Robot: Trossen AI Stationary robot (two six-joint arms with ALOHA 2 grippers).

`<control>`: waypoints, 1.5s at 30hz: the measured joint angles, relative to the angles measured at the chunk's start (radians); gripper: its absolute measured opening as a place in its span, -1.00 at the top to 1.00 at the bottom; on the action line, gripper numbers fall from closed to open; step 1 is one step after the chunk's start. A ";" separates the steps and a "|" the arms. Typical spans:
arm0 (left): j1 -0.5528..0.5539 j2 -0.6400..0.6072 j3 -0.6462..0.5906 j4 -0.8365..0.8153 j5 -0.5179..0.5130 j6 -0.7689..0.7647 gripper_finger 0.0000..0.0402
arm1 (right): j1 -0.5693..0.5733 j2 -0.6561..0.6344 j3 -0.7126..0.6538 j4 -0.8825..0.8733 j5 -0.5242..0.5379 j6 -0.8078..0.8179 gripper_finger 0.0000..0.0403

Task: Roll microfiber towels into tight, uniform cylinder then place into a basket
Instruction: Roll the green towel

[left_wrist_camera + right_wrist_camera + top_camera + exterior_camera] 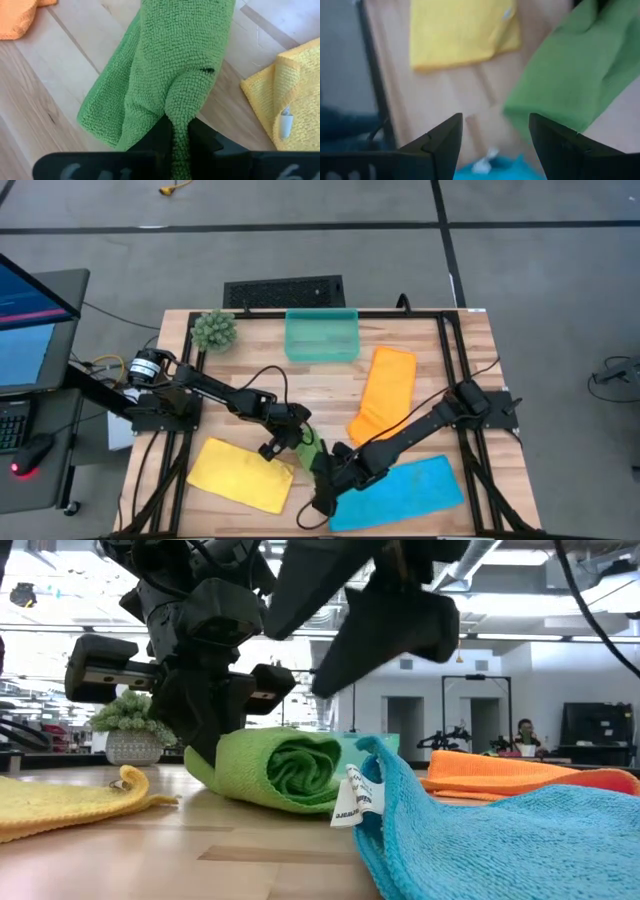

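The left gripper [180, 135] has its jaws pinched on the rolled green towel [308, 448] mid-tabletop [250, 370]; the right gripper [495, 140], jaws wide, hovers beside it; the basket [321, 336] sits at the far edge.

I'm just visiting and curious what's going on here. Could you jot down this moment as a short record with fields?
Green towel: rolled, lying on the table
Left claw: shut, pinching a fold of the green towel
Right claw: open, beside the green roll, holding nothing
Yellow towel: flat, near front left
Blue towel: flat, near front right
Orange towel: flat, toward the back right
Basket: at the back edge, no towel inside
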 joint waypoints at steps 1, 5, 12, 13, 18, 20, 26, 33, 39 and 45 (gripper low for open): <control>0.000 0.000 0.000 0.000 0.000 0.009 0.87 | -0.001 0.000 0.000 0.005 0.026 0.004 -0.26; 0.000 0.000 0.000 0.001 -0.002 0.035 0.87 | -0.014 0.000 -0.001 0.009 0.123 0.003 -0.26; 0.000 0.000 0.000 0.010 -0.006 0.062 0.87 | -0.054 0.003 -0.042 0.016 0.109 -0.001 -0.26; 0.000 0.000 0.000 0.010 -0.007 0.063 0.87 | -0.056 0.003 -0.050 0.024 0.106 0.005 -0.26; 0.000 0.000 0.000 0.010 -0.013 0.061 0.87 | -0.066 0.003 -0.096 0.118 0.101 0.006 -0.26; -0.001 0.000 0.000 0.011 -0.028 0.061 0.87 | -0.066 0.003 -0.110 0.119 0.076 0.028 -0.26; 0.000 0.000 0.000 0.013 -0.033 0.061 0.87 | -0.070 0.029 -0.115 0.149 0.036 0.101 -0.26; 0.000 0.000 0.000 0.035 -0.061 0.026 0.87 | -0.080 0.080 -0.099 0.298 -0.051 0.117 -0.05; 0.000 0.000 0.000 0.030 -0.058 0.021 0.87 | -0.080 0.094 -0.083 0.295 -0.078 0.193 0.47; 0.000 0.000 0.000 0.026 -0.060 -0.017 0.87 | -0.082 0.094 -0.084 0.287 -0.081 0.273 0.93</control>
